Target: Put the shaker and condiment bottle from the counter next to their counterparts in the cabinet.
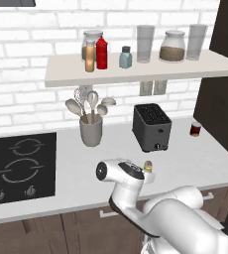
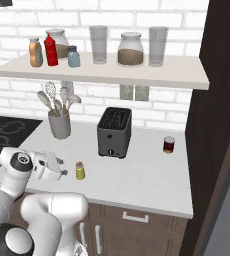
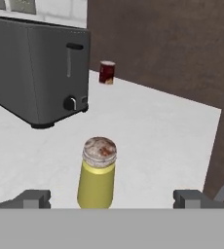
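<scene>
Gripper: the white arm's two-finger gripper (image 3: 111, 198) sits low over the counter, fingers spread wide and holding nothing.
Shaker: a small yellow-olive cylindrical shaker with a speckled reddish top (image 3: 97, 174) stands upright on the pale grey-white counter (image 3: 148, 131), just ahead of the fingertips but not touching them.
Handling: likely light, rigid and smooth, easily tipped; best pinched across the yellow body below the cap.
Behind it: a dark grey metal toaster (image 3: 36, 73), then a small dark red can (image 3: 106, 72) by the brown wall.
Shelf above: the tan-orange bottle with pale cap (image 1: 89, 56) already stands beside the red squeeze bottle (image 1: 101, 52); a blue-grey shaker (image 1: 125, 57) stands nearby.
</scene>
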